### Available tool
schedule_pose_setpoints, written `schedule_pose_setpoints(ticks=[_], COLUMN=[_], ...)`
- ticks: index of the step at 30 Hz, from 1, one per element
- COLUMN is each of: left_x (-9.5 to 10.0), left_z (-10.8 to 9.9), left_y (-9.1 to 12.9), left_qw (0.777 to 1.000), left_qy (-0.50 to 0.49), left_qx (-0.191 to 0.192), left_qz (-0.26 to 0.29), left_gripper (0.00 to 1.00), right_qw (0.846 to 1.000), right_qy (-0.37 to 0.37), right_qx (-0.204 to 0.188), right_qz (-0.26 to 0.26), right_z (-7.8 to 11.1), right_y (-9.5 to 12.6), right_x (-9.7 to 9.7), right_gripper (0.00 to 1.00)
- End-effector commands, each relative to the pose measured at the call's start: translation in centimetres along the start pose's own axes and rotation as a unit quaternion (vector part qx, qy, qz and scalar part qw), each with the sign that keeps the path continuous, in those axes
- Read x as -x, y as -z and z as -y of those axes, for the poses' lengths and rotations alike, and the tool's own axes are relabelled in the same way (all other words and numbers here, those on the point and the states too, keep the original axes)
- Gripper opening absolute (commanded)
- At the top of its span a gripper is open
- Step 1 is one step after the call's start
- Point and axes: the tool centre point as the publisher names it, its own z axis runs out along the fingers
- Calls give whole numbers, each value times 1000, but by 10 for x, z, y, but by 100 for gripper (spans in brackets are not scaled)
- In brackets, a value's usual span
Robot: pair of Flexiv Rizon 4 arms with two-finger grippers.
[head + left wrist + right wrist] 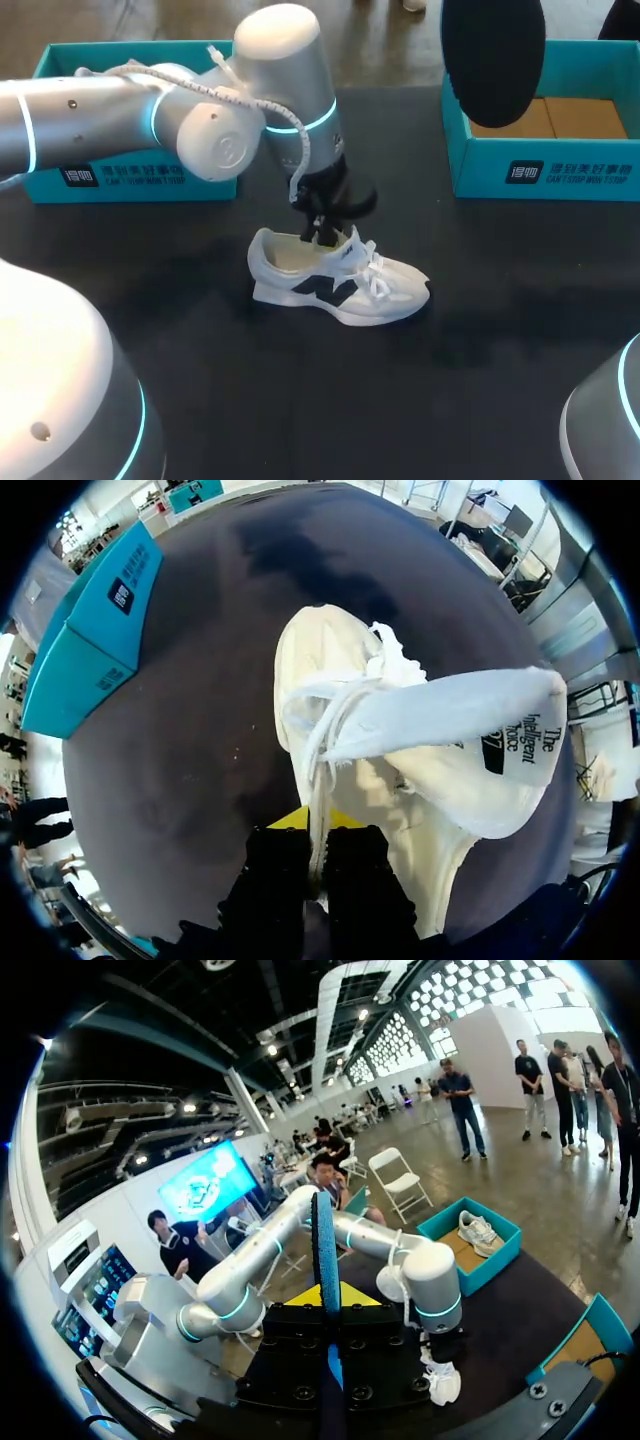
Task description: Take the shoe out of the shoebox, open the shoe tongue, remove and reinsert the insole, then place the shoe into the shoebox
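1. The white shoe stood upright near the middle of the dark table, toe to the right, outside both boxes.
2. The left arm came in from the left, and the left gripper hung straight down over the shoe's opening.
3. Its fingers were pinched together on a thin white strip of the shoe. I could not tell whether that strip was a lace or the tongue's edge.
4. The tongue was lifted up and away from the opening.
5. The right gripper was high above the table, clamped on the dark insole, which stood edge-on between its fingers.
6. The left shoebox, teal, sat at the far left behind the left arm.
7. A second white shoe lay inside that box.
8. The right shoebox, also teal, sat at the far right, with its brown bottom showing.
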Motion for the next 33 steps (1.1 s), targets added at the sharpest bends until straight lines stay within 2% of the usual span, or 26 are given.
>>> schedule_pose_setpoints(ticks=[1, 11, 20, 26, 33], left_x=[-4, -1, 1, -1, -4], left_z=[-3, -13, -16, -15, -14], left_y=[14, 46, 65, 72, 76], left_qw=[1000, 999, 995, 983, 963], left_qy=[-13, -42, -99, -181, -270], left_qx=[-4, 9, 6, -6, 11], left_qz=[1, 9, 21, 25, 24], left_gripper=[0, 0, 0, 0, 0], right_qw=[1000, 1000, 1000, 1000, 1000], right_qy=[-1, -1, -1, -1, -1], right_qx=[-2, -2, -2, -2, -2], right_qz=[1, 1, 1, 1, 1], right_z=[-1, -1, -1, -1, -1], right_y=[0, 0, 0, 0, 0], right_x=[0, 0, 0, 0, 0], right_gripper=[0, 0, 0, 0, 0])
